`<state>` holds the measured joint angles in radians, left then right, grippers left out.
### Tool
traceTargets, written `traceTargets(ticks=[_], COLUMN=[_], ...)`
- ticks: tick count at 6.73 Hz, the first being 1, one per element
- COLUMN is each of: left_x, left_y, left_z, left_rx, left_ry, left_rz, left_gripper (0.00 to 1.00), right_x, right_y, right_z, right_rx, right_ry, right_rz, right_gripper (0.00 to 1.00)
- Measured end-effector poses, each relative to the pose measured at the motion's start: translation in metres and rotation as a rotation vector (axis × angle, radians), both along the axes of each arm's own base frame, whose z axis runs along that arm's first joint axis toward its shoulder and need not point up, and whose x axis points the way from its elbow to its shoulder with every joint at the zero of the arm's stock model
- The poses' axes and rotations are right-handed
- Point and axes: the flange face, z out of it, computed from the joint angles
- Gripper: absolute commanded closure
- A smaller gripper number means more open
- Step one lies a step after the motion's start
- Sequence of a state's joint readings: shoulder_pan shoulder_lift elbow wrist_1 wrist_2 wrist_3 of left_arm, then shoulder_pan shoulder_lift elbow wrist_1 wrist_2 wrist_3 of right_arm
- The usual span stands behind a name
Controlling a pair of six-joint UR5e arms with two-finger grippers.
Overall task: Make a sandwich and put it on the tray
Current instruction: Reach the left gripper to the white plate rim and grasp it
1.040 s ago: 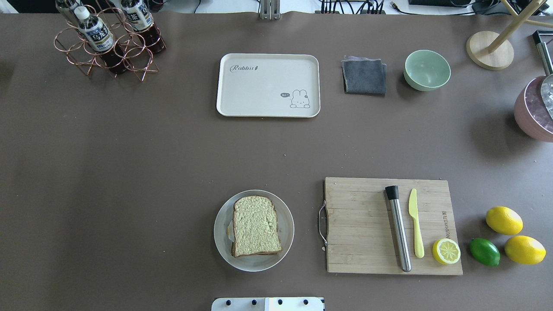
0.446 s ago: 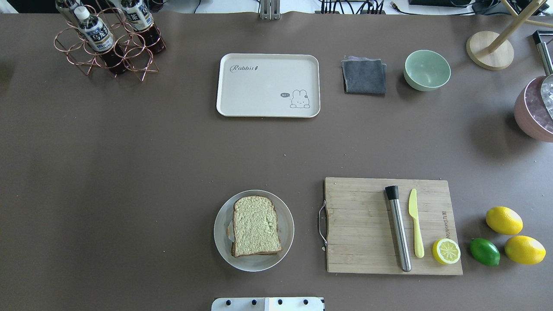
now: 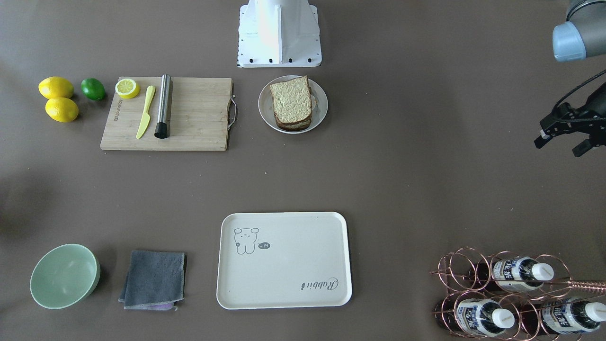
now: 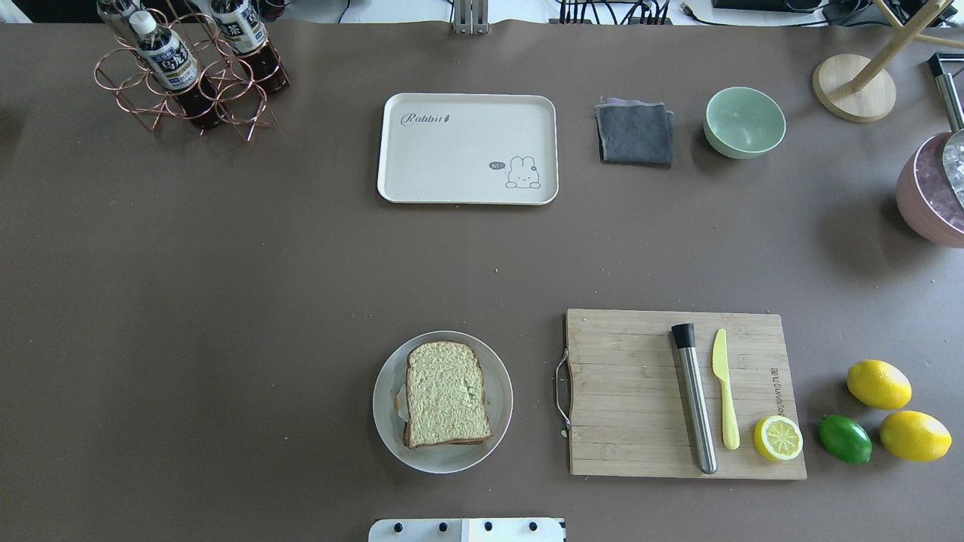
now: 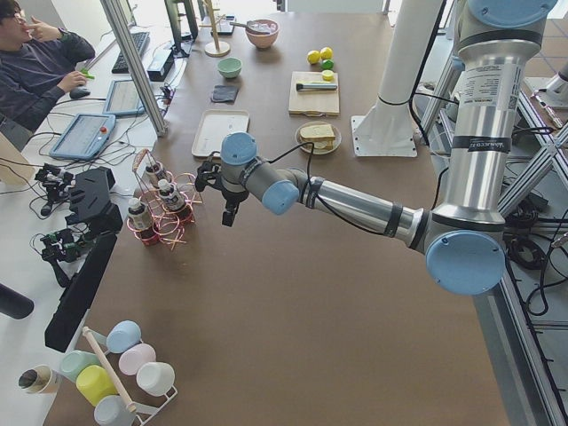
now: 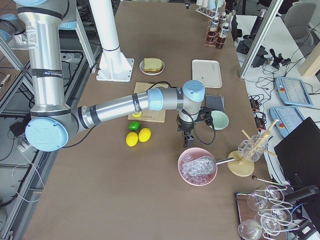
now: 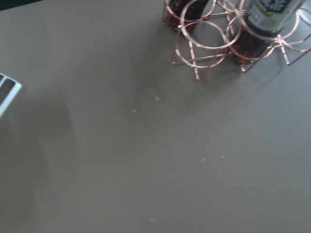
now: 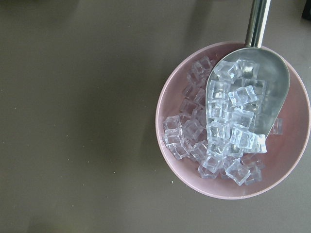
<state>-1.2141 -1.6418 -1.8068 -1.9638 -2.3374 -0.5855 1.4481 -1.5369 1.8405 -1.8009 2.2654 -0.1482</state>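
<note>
**Front-facing view:** your left gripper (image 3: 561,145), cut off at the right edge, shows its black fingers (image 3: 542,139) parted, with nothing between them. The sandwich of speckled, brown-crusted bread (image 3: 291,102) rests on a round grey plate (image 3: 323,105), well apart from those fingers and from the cream-white rectangular tray (image 3: 284,265).

**Overhead view:** only a sliver of white egg (image 4: 400,405) shows at the sandwich's left side.

**Right-end view:** your right gripper (image 6: 186,140) hangs between a mint-green bowl (image 6: 220,120) and a pink bowl of ice cubes (image 6: 183,170), far from the sandwich. Its fingers are parted.
</note>
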Motion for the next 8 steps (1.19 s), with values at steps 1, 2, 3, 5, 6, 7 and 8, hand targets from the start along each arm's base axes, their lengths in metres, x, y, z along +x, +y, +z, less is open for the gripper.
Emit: traceTargets(ticks=[1, 2, 3, 5, 6, 7, 8], left_x=[0.041, 0.082, 0.128, 0.224, 0.259, 0.291, 0.317], left_y=[0.014, 0.031, 0.049, 0.089, 0.108, 0.131, 0.153], left_z=[-0.023, -0.046, -0.070, -0.117, -0.137, -0.152, -0.160], left_rx=[-0.044, -0.089, -0.131, -0.190, -0.204, -0.207, -0.208], left_ry=[0.036, 0.085, 0.135, 0.216, 0.242, 0.257, 0.262], left_rz=[0.005, 0.015, 0.021, 0.023, 0.033, 0.056, 0.070], left_gripper=[0.02, 0.02, 0.02, 0.03, 0.07, 0.23, 0.44], right_x=[0.000, 0.001, 0.001, 0.001, 0.001, 0.001, 0.001], right_y=[0.002, 0.004, 0.006, 0.010, 0.011, 0.011, 0.012], right_z=[0.003, 0.005, 0.008, 0.015, 0.015, 0.017, 0.018], right_rx=[-0.003, -0.007, -0.015, -0.031, -0.032, -0.036, -0.038], right_ry=[0.001, 0.002, 0.002, 0.002, 0.003, 0.004, 0.004], right_rz=[-0.002, -0.002, -0.001, 0.001, 0.002, 0.002, 0.002], right_gripper=[0.00, 0.00, 0.00, 0.00, 0.00, 0.00, 0.00])
